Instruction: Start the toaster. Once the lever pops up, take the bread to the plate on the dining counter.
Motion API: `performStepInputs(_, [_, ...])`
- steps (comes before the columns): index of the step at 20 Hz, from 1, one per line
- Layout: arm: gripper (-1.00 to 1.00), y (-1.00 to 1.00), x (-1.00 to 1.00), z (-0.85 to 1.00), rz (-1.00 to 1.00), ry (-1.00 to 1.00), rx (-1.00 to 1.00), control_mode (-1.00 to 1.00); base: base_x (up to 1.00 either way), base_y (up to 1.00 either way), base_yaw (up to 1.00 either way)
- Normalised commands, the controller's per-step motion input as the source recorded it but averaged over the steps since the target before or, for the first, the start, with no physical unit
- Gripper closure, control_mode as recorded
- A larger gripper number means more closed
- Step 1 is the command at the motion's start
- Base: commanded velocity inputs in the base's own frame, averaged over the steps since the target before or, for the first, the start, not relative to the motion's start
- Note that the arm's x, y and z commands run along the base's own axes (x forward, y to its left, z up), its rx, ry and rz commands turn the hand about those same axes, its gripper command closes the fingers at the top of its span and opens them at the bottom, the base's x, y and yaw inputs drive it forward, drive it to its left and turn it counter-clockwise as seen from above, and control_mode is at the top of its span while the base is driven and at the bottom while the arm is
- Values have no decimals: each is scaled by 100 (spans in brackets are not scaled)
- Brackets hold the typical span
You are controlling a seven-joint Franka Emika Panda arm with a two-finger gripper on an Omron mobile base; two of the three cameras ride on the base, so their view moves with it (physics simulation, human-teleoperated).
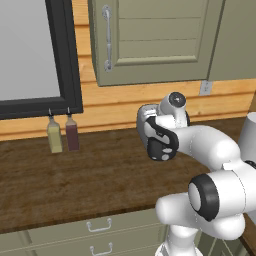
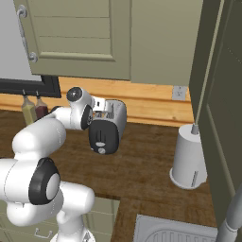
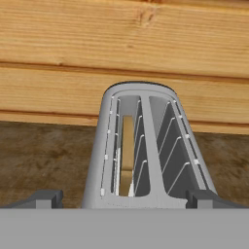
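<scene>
Silver-white and rounded, the toaster (image 2: pixel 109 124) stands on the dark wood worktop (image 1: pixel 75 180) near its back edge, close to the plank wall (image 3: pixel 126 48), its black end panel (image 2: pixel 104 137) turned toward the front edge. A pale lever (image 2: pixel 99 143) sits in the panel's vertical slot, with a round knob (image 2: pixel 101 151) below it. In the left base view the toaster (image 1: pixel 150 132) is partly covered by the white arm, which reaches in from the front edge.

From the hand view, the claw (image 3: pixel 124 197) hangs above the toaster's near end, looking along its top toward the wall. Its two dark fingertips (image 3: pixel 46 198) are spread wide, one on each side of the toaster body (image 3: pixel 146 146), not touching it and holding nothing. A slice of bread (image 3: pixel 127 151) stands upright in the left slot as that view shows it, tan against the grey wire guides; the slot beside it holds no slice.

Two bottles hang or stand at the worktop's back edge well to the left, one yellowish (image 1: pixel 54 135) and one dark red (image 1: pixel 72 132), below a black-framed window (image 1: pixel 65 60). A pale paper-towel roll (image 2: pixel 189 158) stands toward the worktop's right end, well apart from the toaster. Olive cabinets (image 1: pixel 150 40) hang above, and handled drawers (image 1: pixel 100 226) run under the front edge. A grey sink rim (image 2: pixel 175 229) shows at the right.
</scene>
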Motion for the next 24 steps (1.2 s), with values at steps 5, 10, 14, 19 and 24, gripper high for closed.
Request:
performStepInputs(5, [-100, 0, 0, 0, 0, 0, 0, -100, 0, 0, 0])
performStepInputs(10, [-100, 0, 0, 0, 0, 0, 0, -100, 0, 0, 0])
performStepInputs(14, [-100, 0, 0, 0, 0, 0, 0, -100, 0, 0, 0])
performStepInputs(19, [-100, 0, 0, 0, 0, 0, 0, -100, 0, 0, 0])
performStepInputs(24, [-100, 0, 0, 0, 0, 0, 0, -100, 0, 0, 0])
